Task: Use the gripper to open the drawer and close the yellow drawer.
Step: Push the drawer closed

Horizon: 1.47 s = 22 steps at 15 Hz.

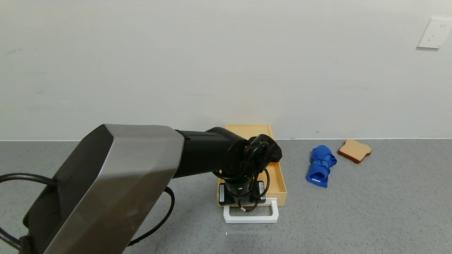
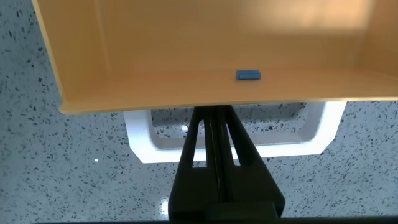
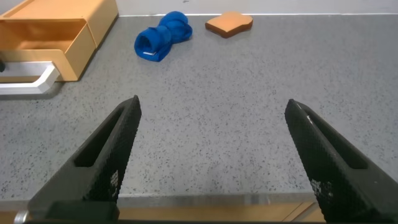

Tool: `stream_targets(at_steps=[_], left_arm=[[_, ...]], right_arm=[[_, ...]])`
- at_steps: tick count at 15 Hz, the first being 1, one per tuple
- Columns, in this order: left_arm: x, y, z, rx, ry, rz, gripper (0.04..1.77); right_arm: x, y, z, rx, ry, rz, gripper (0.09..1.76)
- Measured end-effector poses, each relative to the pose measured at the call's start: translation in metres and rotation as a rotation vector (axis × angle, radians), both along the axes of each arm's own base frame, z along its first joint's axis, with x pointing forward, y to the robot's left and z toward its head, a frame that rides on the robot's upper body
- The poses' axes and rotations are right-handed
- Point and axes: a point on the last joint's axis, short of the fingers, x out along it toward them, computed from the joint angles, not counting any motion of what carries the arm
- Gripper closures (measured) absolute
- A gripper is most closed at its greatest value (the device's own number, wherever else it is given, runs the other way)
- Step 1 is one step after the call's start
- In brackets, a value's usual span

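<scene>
The pale yellow drawer (image 1: pixel 277 176) lies against the wall with its tray slid out toward me. Its white loop handle (image 1: pixel 250 218) is at the front. My left gripper (image 1: pixel 243 206) points straight down at the tray's front. In the left wrist view its fingers (image 2: pixel 214 112) are pressed together and reach inside the white handle (image 2: pixel 140 143). The tips are hidden behind the tray's front wall (image 2: pixel 186 93). A small blue piece (image 2: pixel 248 75) lies inside the tray. My right gripper (image 3: pixel 212 102) is open and empty over the table's near edge, well away from the drawer (image 3: pixel 56 31).
A rolled blue cloth (image 1: pixel 320 165) and a bread slice (image 1: pixel 355 150) lie to the right of the drawer, near the wall. Both also show in the right wrist view, the cloth (image 3: pixel 160 37) and the bread (image 3: pixel 229 23). A wall socket (image 1: pixel 433 33) is at the upper right.
</scene>
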Motion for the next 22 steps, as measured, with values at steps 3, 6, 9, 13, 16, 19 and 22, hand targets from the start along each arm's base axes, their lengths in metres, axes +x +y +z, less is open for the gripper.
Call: stream_targets(at_steps=[3,6,9,13,16,19,22], left_arm=[[0.004,0.001,0.001,0.003,-0.016,0.000,1.70],[0.008,0.000,0.002,0.001,-0.029,-0.006,1.70],[0.012,0.002,0.004,-0.001,-0.045,0.001,1.70],[0.018,0.000,0.007,-0.032,-0.088,-0.008,1.70],[0.021,-0.002,0.009,-0.049,-0.120,-0.025,1.70],[0.024,-0.001,0.008,-0.051,-0.128,-0.027,1.70],[0.026,-0.001,0.007,-0.047,-0.132,-0.033,1.70]], right_arm=[[0.000,0.000,0.000,0.000,0.000,0.000,0.15],[0.000,0.000,0.000,0.000,0.000,0.000,0.15],[0.000,0.000,0.000,0.000,0.000,0.000,0.15],[0.000,0.000,0.000,0.000,0.000,0.000,0.15],[0.000,0.000,0.000,0.000,0.000,0.000,0.15],[0.000,0.000,0.000,0.000,0.000,0.000,0.15],[0.000,0.000,0.000,0.000,0.000,0.000,0.15]])
